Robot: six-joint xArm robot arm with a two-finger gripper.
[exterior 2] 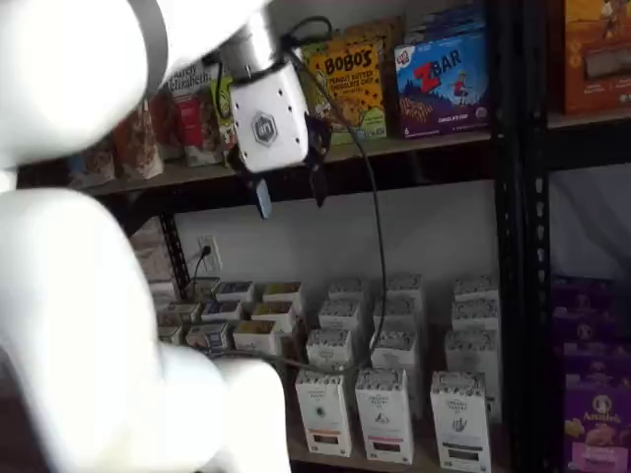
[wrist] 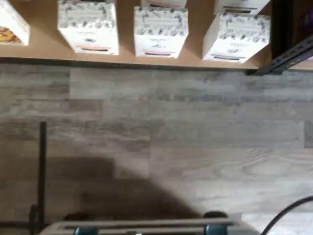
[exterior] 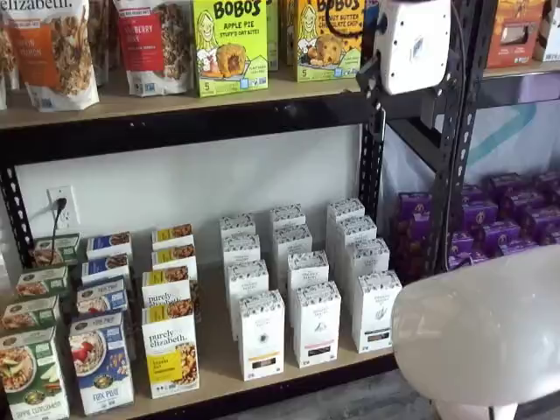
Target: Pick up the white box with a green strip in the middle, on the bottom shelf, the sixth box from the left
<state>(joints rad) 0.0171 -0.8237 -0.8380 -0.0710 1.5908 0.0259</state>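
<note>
The white box (exterior: 376, 311) stands at the front right of the bottom shelf (exterior: 219, 363), beside the black upright, with a speckled top band and a small dark label low on its face. It also shows in a shelf view (exterior 2: 459, 419), and in the wrist view (wrist: 236, 36) it is the carton nearest the upright. My gripper (exterior 2: 289, 192) hangs high in front of the upper shelf rail, far above the box. Its two black fingers (exterior 2: 261, 197) show a gap and hold nothing. Its white body (exterior: 411, 44) shows in a shelf view.
Two like white cartons (exterior: 261, 337) (exterior: 317, 324) stand left of the target, with rows behind. A purely elizabeth box (exterior: 171, 350) and cereal boxes fill the shelf's left. Purple boxes (exterior: 490, 227) sit in the right bay. My white arm (exterior: 481, 332) blocks parts of both shelf views. Grey plank floor (wrist: 156, 137) lies below.
</note>
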